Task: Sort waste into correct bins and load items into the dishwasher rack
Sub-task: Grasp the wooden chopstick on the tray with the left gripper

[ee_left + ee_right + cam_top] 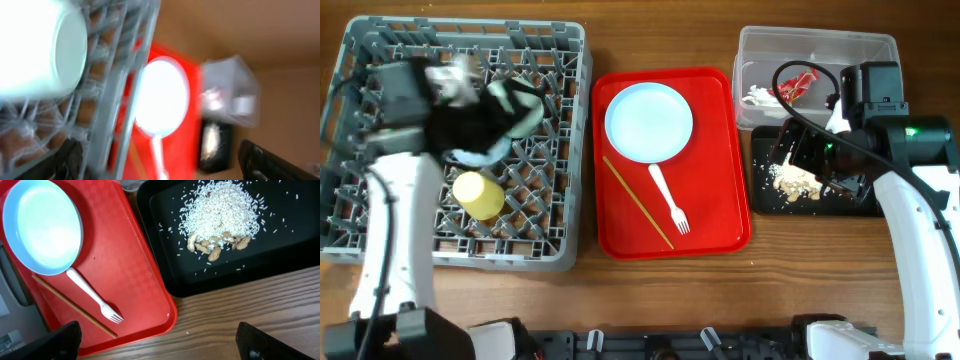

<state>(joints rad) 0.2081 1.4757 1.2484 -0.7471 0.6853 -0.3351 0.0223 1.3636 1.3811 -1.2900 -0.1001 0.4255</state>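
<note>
The grey dishwasher rack (380, 215) fills the left. It holds the yellow cup (478, 194) and a pale mint bowl (523, 108), which is partly hidden by my left arm. My left gripper (485, 120) hovers over the rack, open and empty; its view is blurred, with the bowl (40, 45) close by. The plate (648, 121), white fork (670, 200) and wooden stick (637, 202) lie on the red tray (720, 150). The clear tub (815, 50) holds the red wrapper (798, 83) and white scraps (758, 96). My right gripper (160, 345) is open above the table beside the black tray (165, 255), which holds crumbs (220, 212).
The red tray lies between the rack and the two bins. The clear tub stands directly behind the black tray (840, 205) at the right. A few peanuts (215, 245) lie at the edge of the crumb heap. Bare wood table runs along the front.
</note>
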